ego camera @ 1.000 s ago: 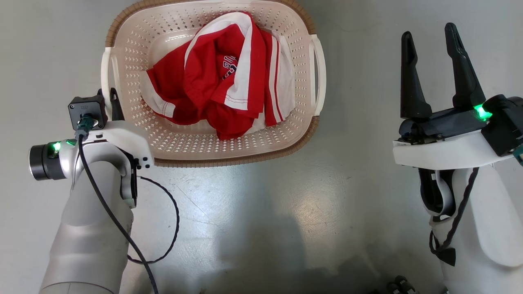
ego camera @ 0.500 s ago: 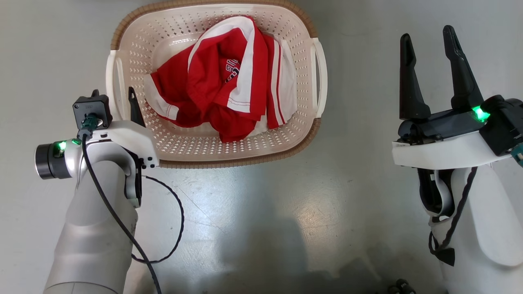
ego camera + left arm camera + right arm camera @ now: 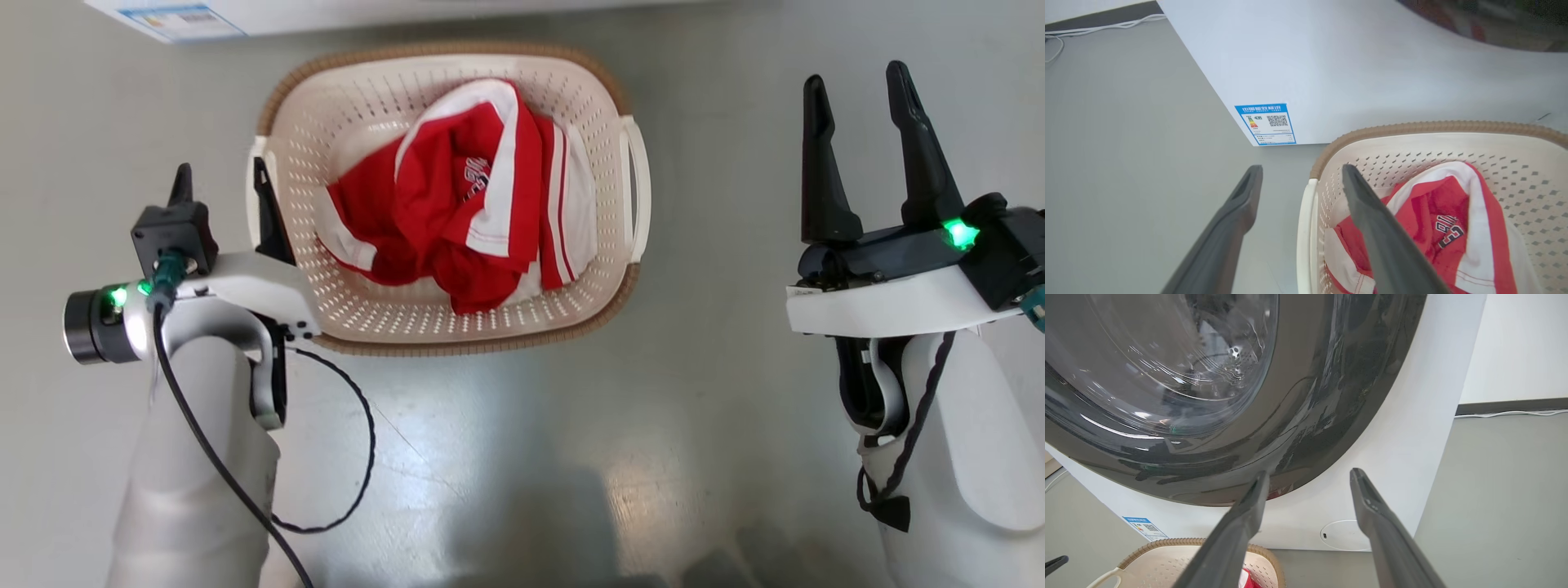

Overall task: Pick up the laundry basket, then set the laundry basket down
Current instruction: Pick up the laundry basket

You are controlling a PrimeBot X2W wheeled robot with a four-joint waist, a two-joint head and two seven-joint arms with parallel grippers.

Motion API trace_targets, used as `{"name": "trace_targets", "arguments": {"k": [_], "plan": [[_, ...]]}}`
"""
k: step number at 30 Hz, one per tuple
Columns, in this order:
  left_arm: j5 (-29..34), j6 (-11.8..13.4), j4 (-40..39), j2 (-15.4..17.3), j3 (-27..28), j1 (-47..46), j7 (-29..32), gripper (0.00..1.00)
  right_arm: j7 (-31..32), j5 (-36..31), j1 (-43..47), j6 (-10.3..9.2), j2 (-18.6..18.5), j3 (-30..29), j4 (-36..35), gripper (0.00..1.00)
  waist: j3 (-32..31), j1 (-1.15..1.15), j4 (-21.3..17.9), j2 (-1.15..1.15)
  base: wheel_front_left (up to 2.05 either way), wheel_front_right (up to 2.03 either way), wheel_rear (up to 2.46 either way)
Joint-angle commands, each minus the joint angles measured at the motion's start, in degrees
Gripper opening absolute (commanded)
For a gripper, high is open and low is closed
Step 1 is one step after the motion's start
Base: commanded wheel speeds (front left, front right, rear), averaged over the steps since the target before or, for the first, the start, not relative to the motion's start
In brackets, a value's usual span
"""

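Two pairs of fingers sit nearest the robot, both spread wide and holding nothing. The left fingers [image 3: 265, 212] are at 9 o'clock of the laundry basket [image 3: 392, 318] and straddle its left handle [image 3: 1303, 228]. One finger is outside over the floor [image 3: 522, 457] and the other is just inside the wall, near the red and white shirt [image 3: 457, 212]. I cannot tell whether either finger touches the plastic. The right fingers [image 3: 918, 155] are out at 3 o'clock, well apart from the right handle [image 3: 641, 188], and point toward the washer [image 3: 1404, 428].

The basket stands on the floor at 12 o'clock from the robot, between the arms and nearer the left one. Past its far rim, also at 12 o'clock, is the washer's white front with a blue label [image 3: 1265, 123].

The basket looks light: thin perforated plastic, stiff enough to keep its shape but likely to flex under a one-sided pull. The shirt is soft, adds little weight and may slide if the basket tips. The smooth handle could slip between hard fingers. The best holds are the two handles, at 9 and 3 o'clock, pinched across the middle of the bar. Lifted by the left handle alone, the basket would probably hang tilted toward 3 o'clock.
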Motion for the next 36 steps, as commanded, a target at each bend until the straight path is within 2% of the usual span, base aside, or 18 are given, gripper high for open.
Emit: {"name": "trace_targets", "arguments": {"k": [1,10,21,25,36], "plan": [[0.4,-0.1,-3.5,0.9,0.9,3.7,-0.3,1.0,-0.4,0.3,1.6,0.36,0.3,0.8,-0.5,1.0,-2.2,0.0,0.5,0.0,0.0,0.0,0.0],[1.5,-0.1,-16.0,-0.8,-1.1,13.2,-0.3,1.0,-0.4,0.3,5.2,0.36,0.3,1.3,1.7,1.0,-11.5,0.0,1.4,0.0,0.0,0.0,0.0],[1.4,-0.1,-23.7,-1.5,-2.9,25.5,-0.3,1.0,-0.4,1.4,14.2,0.36,0.3,3.5,4.2,1.0,-24.8,0.0,1.5,0.0,0.0,0.0,0.0],[1.7,0.9,-26.6,-1.7,-4.1,30.8,-0.3,1.0,-0.4,2.0,18.1,0.36,0.3,4.4,4.6,1.0,-29.8,0.0,1.1,0.0,0.0,0.0,0.0],[1.3,1.4,-31.2,-1.8,-4.5,41.3,-0.3,1.0,-0.4,2.8,25.8,0.36,0.3,4.9,4.7,1.0,-38.4,0.0,0.5,0.0,0.0,0.0,0.0]]}}
